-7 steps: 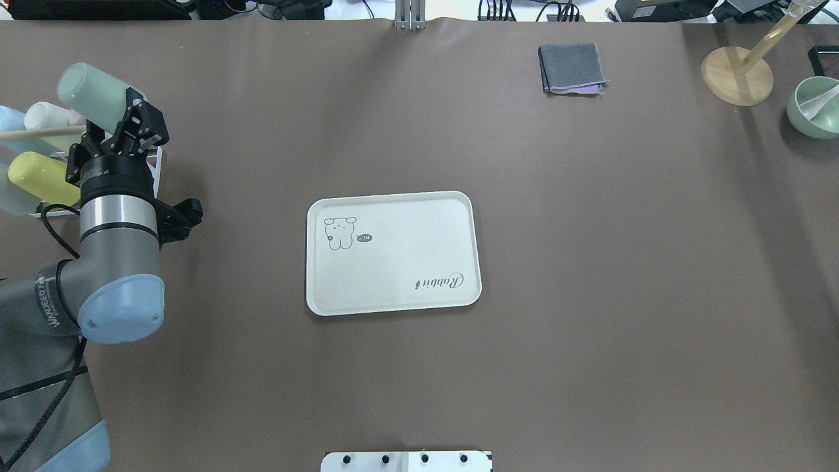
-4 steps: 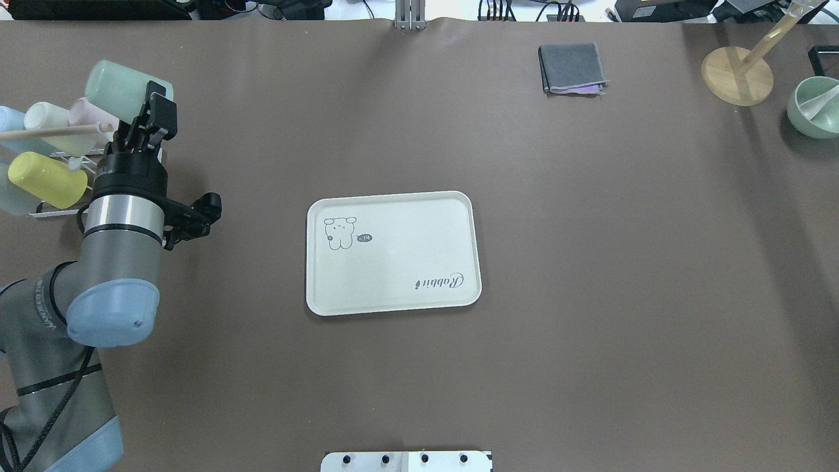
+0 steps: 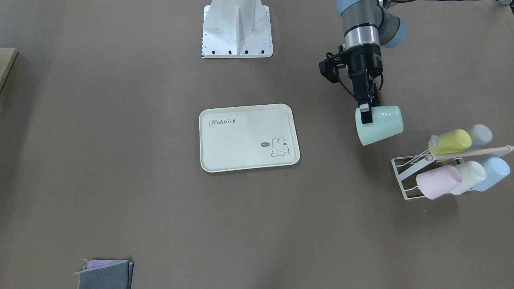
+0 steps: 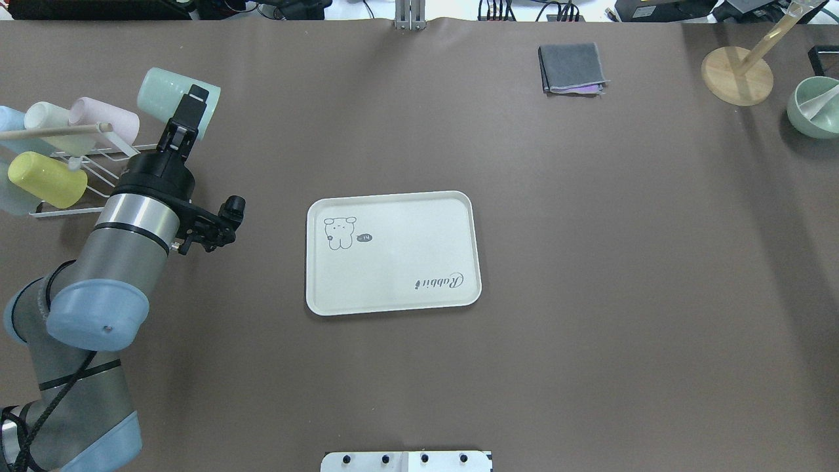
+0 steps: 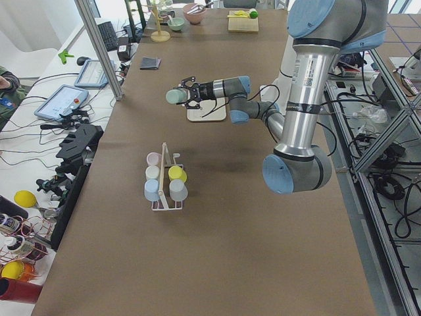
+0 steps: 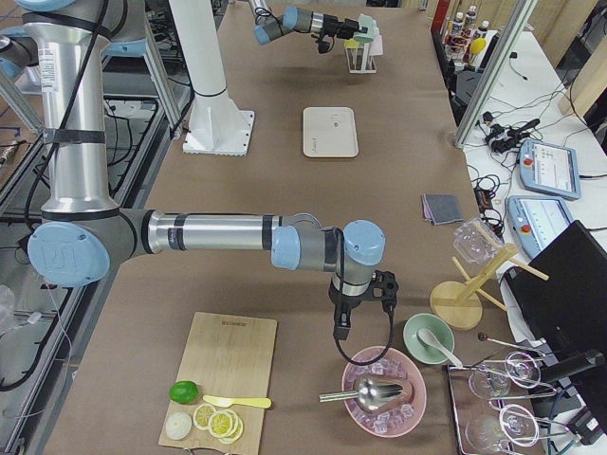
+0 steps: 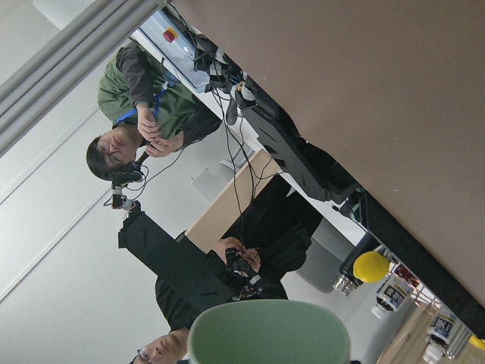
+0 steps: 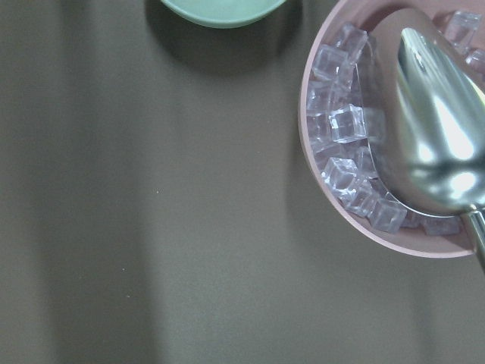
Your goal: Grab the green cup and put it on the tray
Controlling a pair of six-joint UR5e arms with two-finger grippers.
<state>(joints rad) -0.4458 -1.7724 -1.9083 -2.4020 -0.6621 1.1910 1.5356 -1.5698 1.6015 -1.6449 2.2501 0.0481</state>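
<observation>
Left hand (image 3: pixel 364 114) clamps green cup (image 3: pixel 379 125) near its mouth, cup sideways in the air between rack (image 3: pixel 401 188) and tray (image 4: pixel 406 242) | risk: if we swing fast it pivots or slips; if we release it sideways it rolls off | right hand: empty; open or shut, we cannot tell

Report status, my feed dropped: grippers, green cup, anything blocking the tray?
Left gripper shut on green cup, held sideways in air. Right gripper: empty; open or shut, cannot tell. Nothing seen between cup and tray.
</observation>
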